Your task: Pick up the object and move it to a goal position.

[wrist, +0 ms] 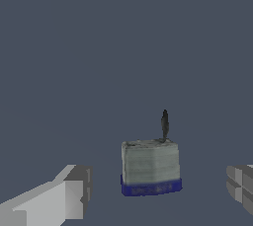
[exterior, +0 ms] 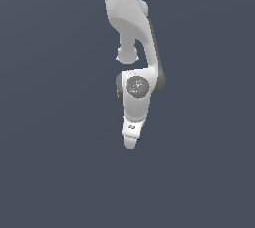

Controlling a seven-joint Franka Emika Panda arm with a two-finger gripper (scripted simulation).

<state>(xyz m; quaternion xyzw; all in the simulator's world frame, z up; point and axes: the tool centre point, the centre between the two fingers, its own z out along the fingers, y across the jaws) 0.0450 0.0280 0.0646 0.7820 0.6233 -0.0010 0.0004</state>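
Note:
In the wrist view the object [wrist: 149, 163] is a small grey block with a dark blue band along one edge and a thin dark spike [wrist: 164, 124] on it. It rests on the flat grey-blue floor. My gripper [wrist: 158, 189] is open. One finger [wrist: 64, 198] and the other finger [wrist: 241, 186] stand apart on either side of the block, and neither touches it. In the exterior view the white arm hangs down with the gripper [exterior: 130, 141] at its lower end. The block is hidden there behind the hand.
A plain grey-blue floor [exterior: 55, 162] fills both views. No other object, container or edge shows.

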